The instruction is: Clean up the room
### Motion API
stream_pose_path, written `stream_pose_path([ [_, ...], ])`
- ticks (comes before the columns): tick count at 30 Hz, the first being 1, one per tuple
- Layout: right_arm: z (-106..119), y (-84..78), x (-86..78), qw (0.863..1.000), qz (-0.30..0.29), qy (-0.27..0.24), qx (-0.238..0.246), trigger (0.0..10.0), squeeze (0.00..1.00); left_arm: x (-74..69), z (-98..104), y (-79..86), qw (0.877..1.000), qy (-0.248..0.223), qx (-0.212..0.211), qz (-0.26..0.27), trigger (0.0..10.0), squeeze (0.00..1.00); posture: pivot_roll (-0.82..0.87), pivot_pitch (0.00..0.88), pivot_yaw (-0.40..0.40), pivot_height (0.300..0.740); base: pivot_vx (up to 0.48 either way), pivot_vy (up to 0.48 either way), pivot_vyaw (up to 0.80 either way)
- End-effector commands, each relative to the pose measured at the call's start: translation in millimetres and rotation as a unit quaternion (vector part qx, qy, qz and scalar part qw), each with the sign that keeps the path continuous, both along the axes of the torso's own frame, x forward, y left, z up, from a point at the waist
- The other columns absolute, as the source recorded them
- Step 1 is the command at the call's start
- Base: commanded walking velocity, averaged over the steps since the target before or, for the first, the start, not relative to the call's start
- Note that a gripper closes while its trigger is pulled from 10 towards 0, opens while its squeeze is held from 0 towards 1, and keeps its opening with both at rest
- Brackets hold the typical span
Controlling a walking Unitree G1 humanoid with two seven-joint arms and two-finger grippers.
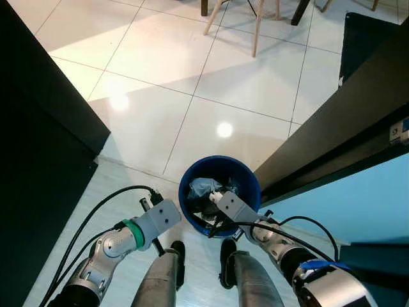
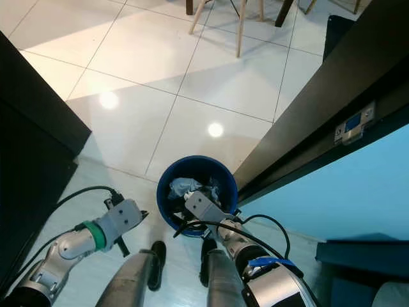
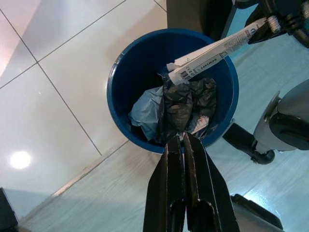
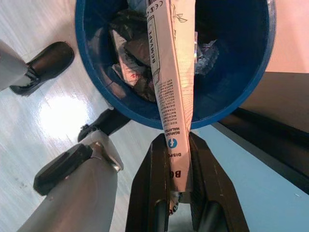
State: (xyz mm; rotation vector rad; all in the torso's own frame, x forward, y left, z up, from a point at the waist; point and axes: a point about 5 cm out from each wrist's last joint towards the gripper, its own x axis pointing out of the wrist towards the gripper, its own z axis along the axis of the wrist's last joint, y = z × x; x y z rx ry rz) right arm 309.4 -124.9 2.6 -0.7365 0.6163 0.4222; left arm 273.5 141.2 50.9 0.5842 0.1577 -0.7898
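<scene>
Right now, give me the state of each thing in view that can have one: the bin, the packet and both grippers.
Blue bin: upright on the floor, no lid, partly filled with crumpled rubbish.
White packet: gripped at one end, the other end poking into the bin.
Right gripper: fingers shut on the white packet, at the bin's rim.
Left gripper: fingers shut, holding nothing, pointing at the bin.
</scene>
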Motion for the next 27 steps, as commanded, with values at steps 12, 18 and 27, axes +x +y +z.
stream_pose_path([
  [12, 9.2, -18.1, 8.3, 0.994, -0.053, -0.079, -0.053, 10.0, 0.00, -8.4, -6.9, -0.2, 1.000, 0.021, 0.003, -0.005, 10.0, 0.00, 0.26, 0.407, 0.062, 0.740, 0.000, 0.000, 0.00],
  [18, 8.4, -16.8, 7.6, 0.995, -0.053, -0.077, -0.046, 10.0, 0.00, -7.2, -5.6, -0.2, 1.000, 0.020, 0.005, -0.007, 10.0, 0.00, 0.25, 0.406, 0.063, 0.740, 0.000, 0.000, 0.00],
  [27, 12.8, -18.4, 10.7, 0.991, -0.063, -0.105, -0.053, 10.0, 1.00, -6.8, -4.4, -3.4, 1.000, 0.019, 0.003, -0.012, 10.0, 0.00, 0.25, 0.397, 0.065, 0.740, 0.000, 0.000, 0.00],
])
